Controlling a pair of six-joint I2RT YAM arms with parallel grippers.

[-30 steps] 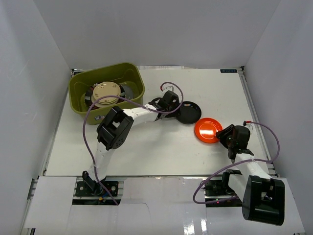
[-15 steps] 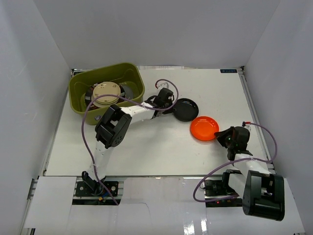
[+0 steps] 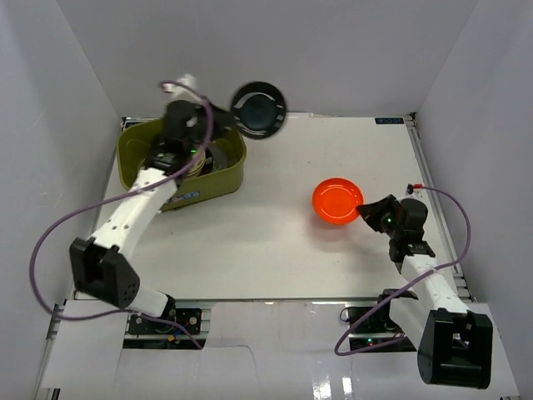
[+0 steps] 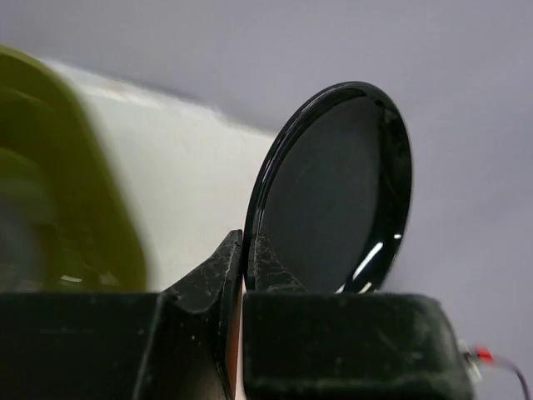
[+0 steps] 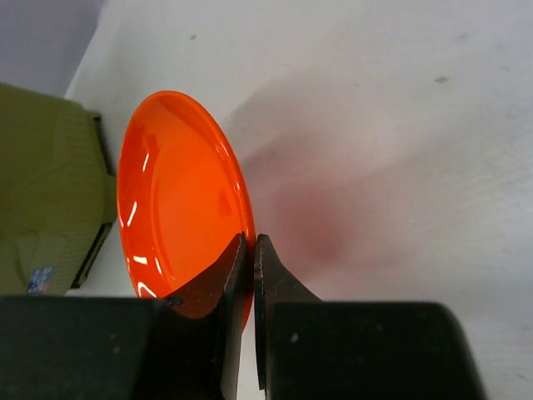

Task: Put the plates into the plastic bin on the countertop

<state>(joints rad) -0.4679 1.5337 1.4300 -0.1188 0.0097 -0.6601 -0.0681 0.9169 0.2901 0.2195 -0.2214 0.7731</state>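
Note:
The black plate (image 3: 259,108) hangs on edge in the air, up by the back wall and just right of the olive-green plastic bin (image 3: 218,185). My left gripper (image 3: 236,115) is shut on its rim. In the left wrist view the fingertips of the left gripper (image 4: 247,242) pinch the black plate (image 4: 333,192), and the bin (image 4: 50,167) is a blur at the left. My right gripper (image 3: 366,215) is shut on the rim of the orange-red plate (image 3: 337,201), tilted above the countertop (image 3: 275,242). The right wrist view shows this gripper (image 5: 250,242), the plate (image 5: 179,192) and the bin (image 5: 42,192).
My left arm (image 3: 133,208) reaches across the bin and hides most of the plates inside it. White walls close in the back and both sides. A purple cable (image 3: 50,242) loops to the left of the left arm.
Both grippers have shut on their plates. The left arm swung the black plate up and back-left to beside the bin. The right arm lifted the orange-red plate and moved it slightly left.

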